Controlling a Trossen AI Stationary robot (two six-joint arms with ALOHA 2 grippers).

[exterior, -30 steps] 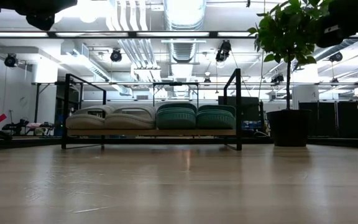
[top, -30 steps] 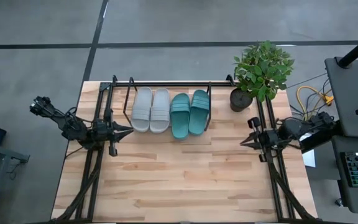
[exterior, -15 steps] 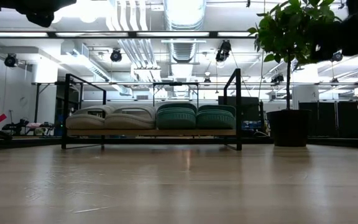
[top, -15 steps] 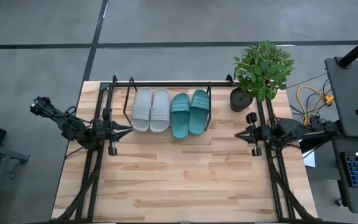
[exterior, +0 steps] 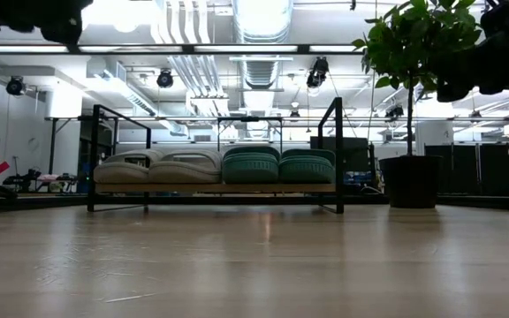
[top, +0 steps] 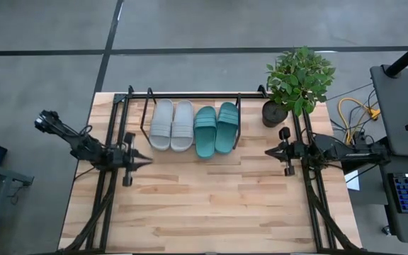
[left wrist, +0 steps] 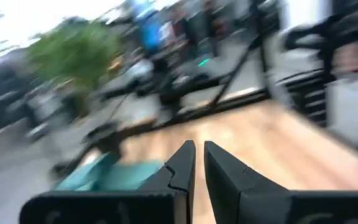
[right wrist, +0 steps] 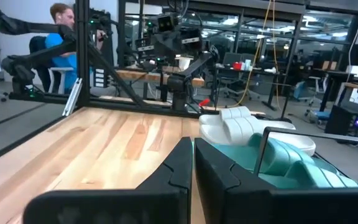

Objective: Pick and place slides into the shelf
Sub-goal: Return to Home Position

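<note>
All the slides lie side by side on the shelf (top: pixel 190 95) at the table's far edge, soles on its wood base. The light grey pair (top: pixel 172 125) is on the left, the teal pair (top: pixel 216 129) on the right. In the low view the grey pair (exterior: pixel 157 166) and the teal pair (exterior: pixel 277 166) sit between the black end loops. My left gripper (top: pixel 144 161) hovers shut in front of the shelf's left end. My right gripper (top: pixel 268 151) hovers shut to the right of the teal pair (right wrist: pixel 291 163). Both are empty.
A potted plant (top: pixel 297 78) stands on the table's far right corner, close behind my right arm; its pot (exterior: pixel 409 181) is beside the shelf's right end. Bare wood (top: pixel 204 205) stretches in front of the shelf. A person (right wrist: pixel 61 37) sits beyond the table's left side.
My right gripper has swung from pointing slantwise toward the near edge to lying level, moving toward the table's left and far edge. My left gripper has drifted toward the near edge and is still moving. The slides and shelf have stayed put.
</note>
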